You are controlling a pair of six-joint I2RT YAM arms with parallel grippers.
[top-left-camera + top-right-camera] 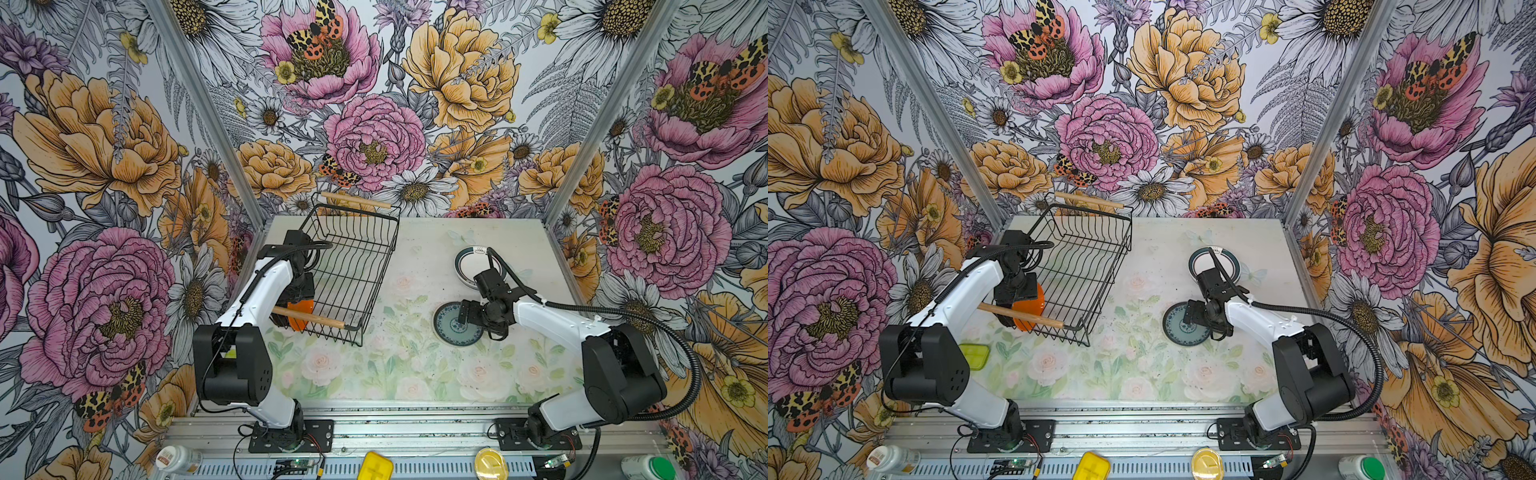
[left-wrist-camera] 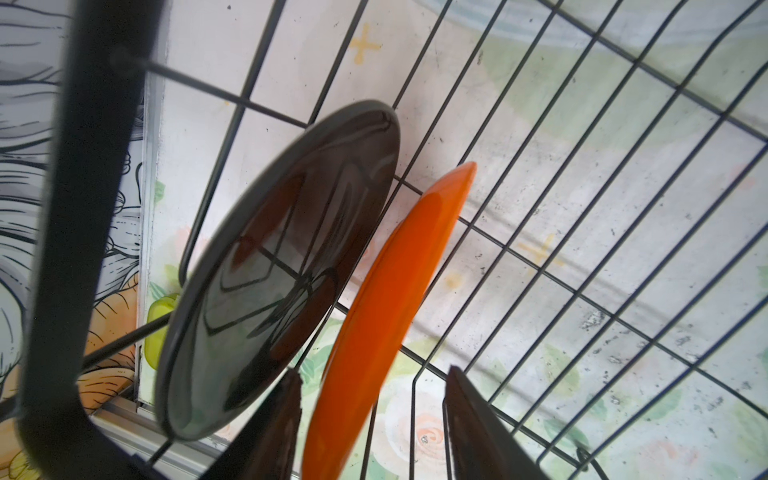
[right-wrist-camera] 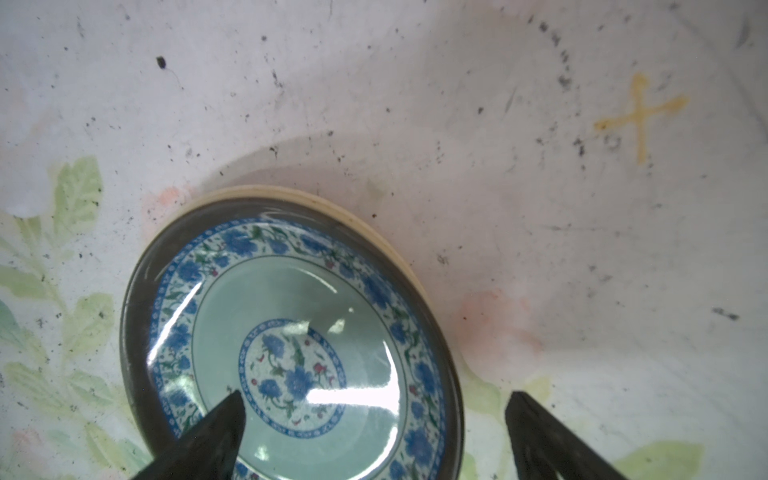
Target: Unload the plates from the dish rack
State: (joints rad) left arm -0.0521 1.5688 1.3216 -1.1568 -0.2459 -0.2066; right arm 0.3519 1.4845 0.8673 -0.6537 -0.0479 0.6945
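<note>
The black wire dish rack (image 1: pixel 353 270) (image 1: pixel 1084 266) stands at the back left. An orange plate (image 1: pixel 301 313) (image 1: pixel 1030 309) (image 2: pixel 395 299) stands on edge in its near end, and a black plate (image 2: pixel 282 270) stands beside it. My left gripper (image 1: pixel 301 297) (image 2: pixel 374 372) reaches down into the rack. Its jaws straddle the orange plate's rim, with a gap on one side. My right gripper (image 1: pixel 461 316) (image 3: pixel 376 395) hovers open over a blue patterned plate (image 1: pixel 451 332) (image 3: pixel 291 332), which lies on a cream plate (image 3: pixel 332 203). White teal-rimmed plates (image 1: pixel 469 266) (image 1: pixel 1208 264) lie stacked behind.
The rack's near wooden handle (image 1: pixel 309 318) crosses in front of the orange plate. A yellow-green lid (image 1: pixel 976 355) lies on the table left of the rack. Jars (image 1: pixel 178 459) (image 1: pixel 648 467) and yellow items (image 1: pixel 376 467) sit on the front rail. Floral walls close three sides.
</note>
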